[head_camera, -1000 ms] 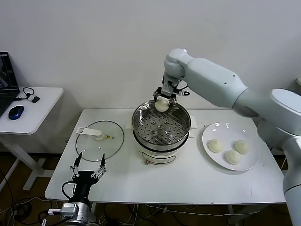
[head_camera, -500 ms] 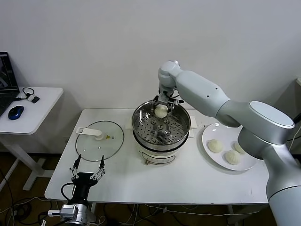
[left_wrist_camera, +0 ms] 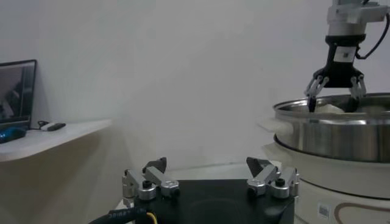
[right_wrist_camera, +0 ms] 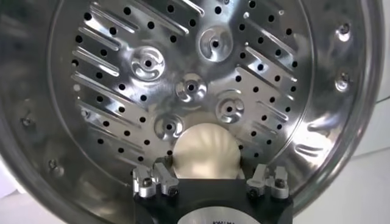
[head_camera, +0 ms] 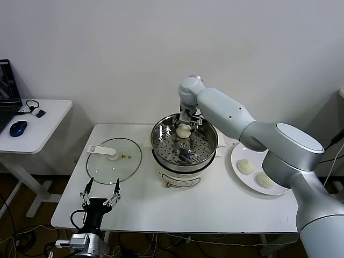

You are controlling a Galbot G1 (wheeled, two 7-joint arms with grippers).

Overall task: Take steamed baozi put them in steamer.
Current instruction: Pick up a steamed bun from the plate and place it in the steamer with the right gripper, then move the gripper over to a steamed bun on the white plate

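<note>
The steel steamer (head_camera: 159,153) stands on its white pot base mid-table. One baozi (head_camera: 183,131) rests on the back part of its perforated floor (right_wrist_camera: 189,85). My right gripper (head_camera: 184,126) reaches down into the basket and straddles that bun, open, with a gap on each side of the bun (right_wrist_camera: 206,149). From the left wrist view, the right gripper (left_wrist_camera: 332,100) hangs over the steamer rim (left_wrist_camera: 329,131). Three more baozi (head_camera: 245,166) (head_camera: 264,180) lie on the white plate (head_camera: 236,156) to the right. My left gripper (head_camera: 100,198) sits open near the table's front left edge.
A flat glass lid (head_camera: 114,159) with a white knob lies left of the steamer. A small side table (head_camera: 32,126) with a blue mouse (head_camera: 18,128) stands further left. My right forearm (head_camera: 269,140) crosses above part of the plate.
The right gripper came down into the steamer with the baozi and spread its fingers, leaving the bun on the perforated floor. The left arm stayed still.
</note>
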